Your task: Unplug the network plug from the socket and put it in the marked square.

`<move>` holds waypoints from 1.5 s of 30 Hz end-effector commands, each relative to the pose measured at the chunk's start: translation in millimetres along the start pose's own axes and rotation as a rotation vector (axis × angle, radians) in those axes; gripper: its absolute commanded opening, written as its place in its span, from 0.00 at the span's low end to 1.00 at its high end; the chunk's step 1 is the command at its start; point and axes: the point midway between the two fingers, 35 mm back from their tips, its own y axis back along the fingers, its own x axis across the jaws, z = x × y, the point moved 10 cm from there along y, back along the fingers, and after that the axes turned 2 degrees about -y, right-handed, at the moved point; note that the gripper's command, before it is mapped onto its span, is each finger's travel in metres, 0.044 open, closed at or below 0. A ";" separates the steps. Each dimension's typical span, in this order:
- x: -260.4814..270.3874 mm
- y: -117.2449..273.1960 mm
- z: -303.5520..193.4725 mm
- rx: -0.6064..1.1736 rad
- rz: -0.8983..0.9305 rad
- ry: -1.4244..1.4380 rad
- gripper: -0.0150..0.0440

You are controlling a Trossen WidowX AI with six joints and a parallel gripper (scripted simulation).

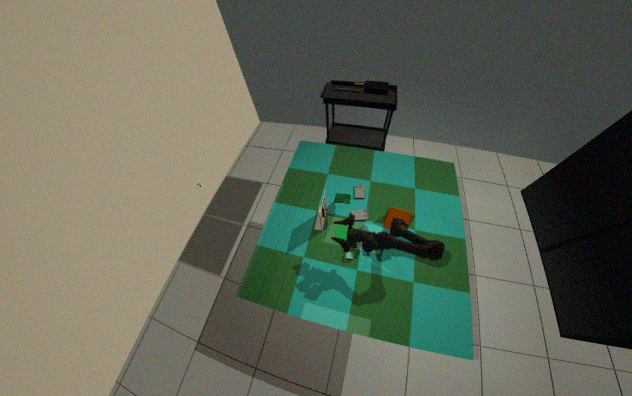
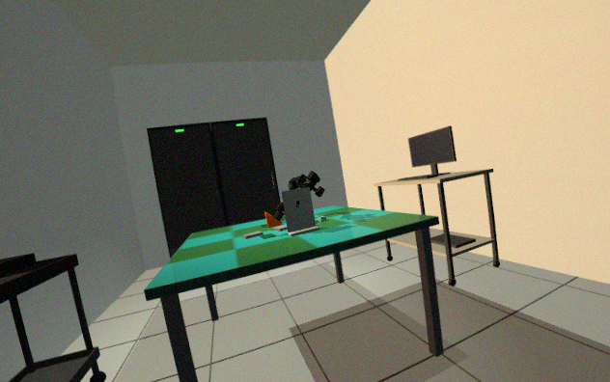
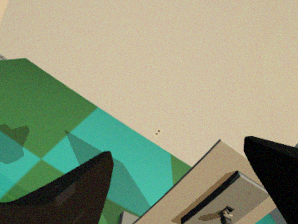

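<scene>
Open tool (image 1: pixel 341 232) beside panel (image 1: pixel 320 212)

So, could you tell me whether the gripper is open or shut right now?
Open: in the wrist view the gripper has its fingers spread wide, nothing between them, facing the panel.

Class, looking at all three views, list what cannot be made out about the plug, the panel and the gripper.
- Plug tab: wrist view, too small and blurred to tell pressed or raised.
- Panel: exterior view shows only its back; the socket side is hidden.
- Gripper: wrist view, open, fingers cut off by the frame edges.
- Marked square: top view, partly covered by the arm.
</scene>
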 end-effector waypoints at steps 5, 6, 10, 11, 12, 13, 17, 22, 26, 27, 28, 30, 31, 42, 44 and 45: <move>-5.7 -1.8 -17.1 0.010 -0.018 0.086 0.71; -7.4 -2.1 -22.0 0.013 -0.024 0.111 0.67; -14.0 -1.9 -41.6 0.027 -0.043 0.210 0.52; -15.7 -1.6 -46.4 0.031 -0.048 0.234 0.52; -17.3 -1.1 -51.2 0.035 -0.053 0.259 0.52; -19.0 -0.5 -56.0 0.039 -0.058 0.284 0.52; -25.3 2.9 -75.0 0.056 -0.075 0.382 0.52; -32.7 9.6 -98.0 0.081 -0.095 0.504 0.52; -38.0 17.0 -115.6 0.103 -0.109 0.601 0.52; -39.3 19.0 -119.8 0.109 -0.112 0.625 0.52; -40.5 21.2 -124.1 0.115 -0.116 0.649 0.52; -42.7 25.9 -132.3 0.127 -0.122 0.697 0.52; -43.8 28.3 -136.4 0.133 -0.124 0.721 0.52; -47.8 38.8 -153.2 0.162 -0.136 0.828 0.52; -47.9 34.2 -151.9 0.161 -0.136 0.828 0.52; -48.0 31.6 -151.2 0.161 -0.136 0.828 0.52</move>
